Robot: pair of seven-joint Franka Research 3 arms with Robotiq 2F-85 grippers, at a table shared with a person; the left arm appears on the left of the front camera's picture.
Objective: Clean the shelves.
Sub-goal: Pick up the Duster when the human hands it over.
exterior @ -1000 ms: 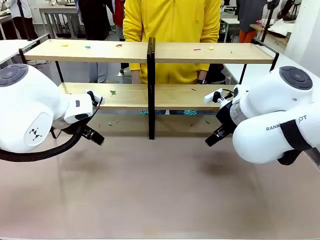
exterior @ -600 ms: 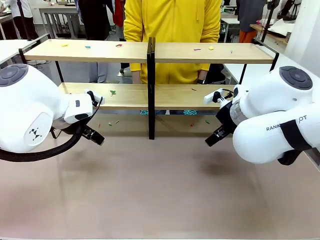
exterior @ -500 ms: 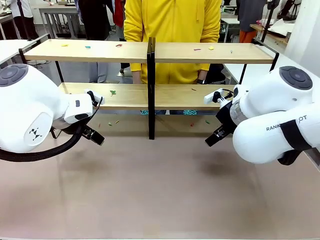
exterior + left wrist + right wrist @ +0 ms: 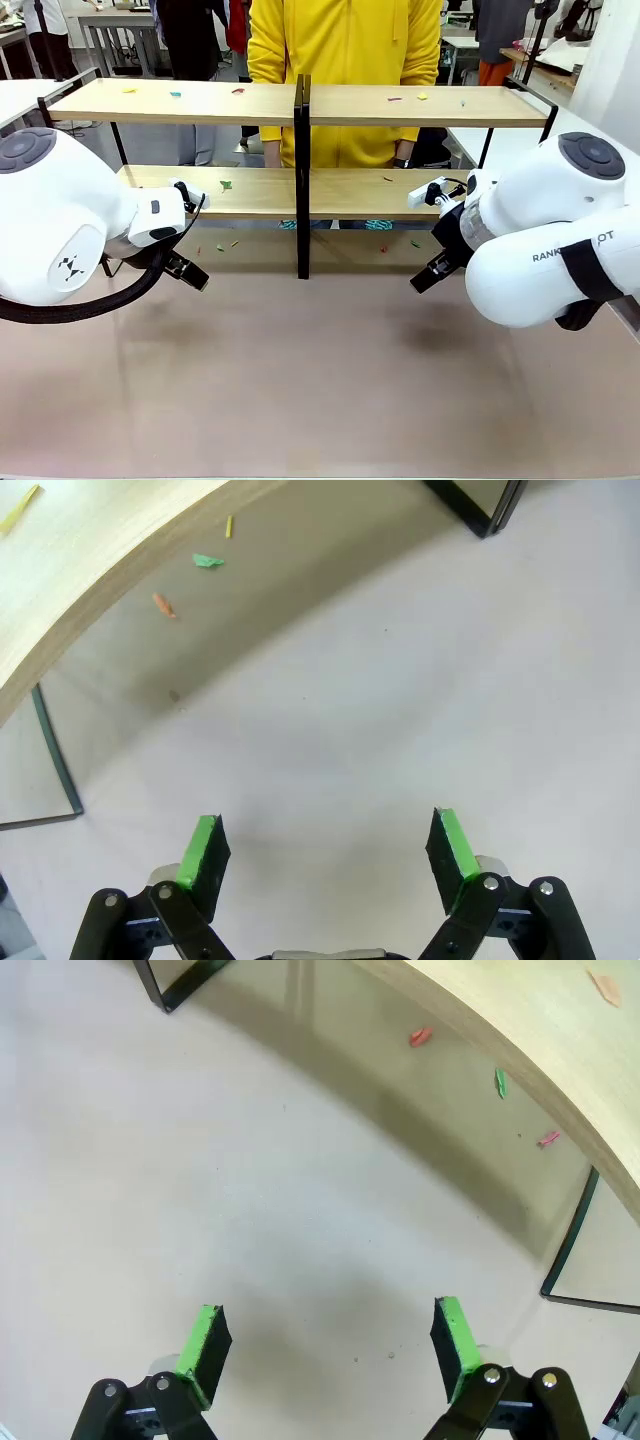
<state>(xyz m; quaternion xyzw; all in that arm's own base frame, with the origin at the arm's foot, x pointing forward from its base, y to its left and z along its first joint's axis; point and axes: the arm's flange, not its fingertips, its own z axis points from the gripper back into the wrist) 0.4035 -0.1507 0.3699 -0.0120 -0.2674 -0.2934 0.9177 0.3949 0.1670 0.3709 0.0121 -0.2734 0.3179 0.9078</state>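
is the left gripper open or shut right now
Open. In its wrist view the left gripper has its green pads wide apart, with bare tabletop between them.

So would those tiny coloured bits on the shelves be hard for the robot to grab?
Probably. The coloured bits look thin and flat against the shelves, so a pinch would likely slip over them. They seem very light, so a push should slide or scatter them.

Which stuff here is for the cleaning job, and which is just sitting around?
For the job: two light wooden shelves on black metal frames; small coloured scraps on their boards.
Just there: beige tabletop; person in a yellow top behind.
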